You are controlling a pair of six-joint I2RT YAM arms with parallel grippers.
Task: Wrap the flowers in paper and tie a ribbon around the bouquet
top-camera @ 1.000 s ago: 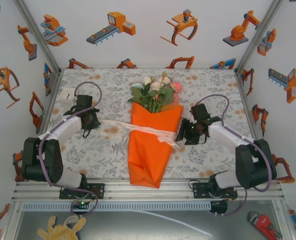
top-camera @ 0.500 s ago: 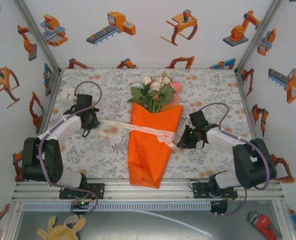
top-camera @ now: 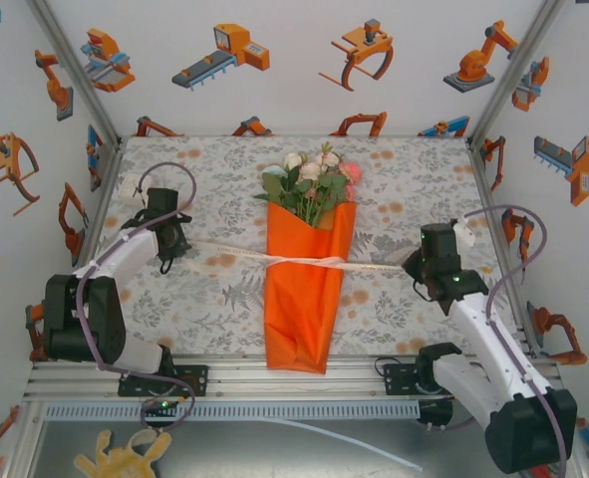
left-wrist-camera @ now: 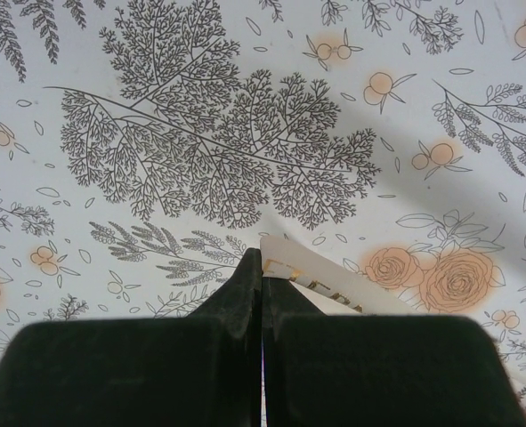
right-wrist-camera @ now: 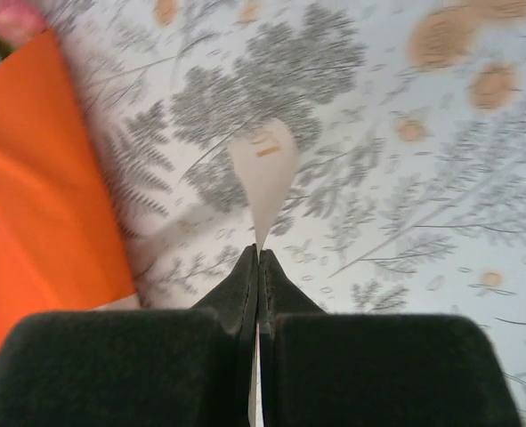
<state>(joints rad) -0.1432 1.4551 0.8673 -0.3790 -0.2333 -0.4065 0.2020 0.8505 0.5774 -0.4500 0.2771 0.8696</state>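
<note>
The bouquet lies mid-table: pink and white flowers (top-camera: 312, 181) top a cone of orange paper (top-camera: 305, 289). A cream ribbon (top-camera: 236, 249) is stretched taut straight across the cone, cinching its middle. My left gripper (top-camera: 167, 251) is shut on the ribbon's left end; the ribbon (left-wrist-camera: 320, 282) pokes out beside the left gripper (left-wrist-camera: 262, 267). To the right of the cone my right gripper (top-camera: 418, 265) is shut on the other end. There the ribbon (right-wrist-camera: 264, 165) tip sticks out past the right gripper (right-wrist-camera: 258, 258), with the orange paper (right-wrist-camera: 40, 178) at the left.
A floral-print tablecloth (top-camera: 414, 179) covers the table. White walls with orange robot stickers close in on three sides. The arms' bases stand on an aluminium rail (top-camera: 274, 378) at the near edge.
My right gripper shut on the ribbon's right end and pulled away to the right. The ribbon went from slack to taut, and the paper cone narrowed at its middle. The left gripper moved slightly left.
</note>
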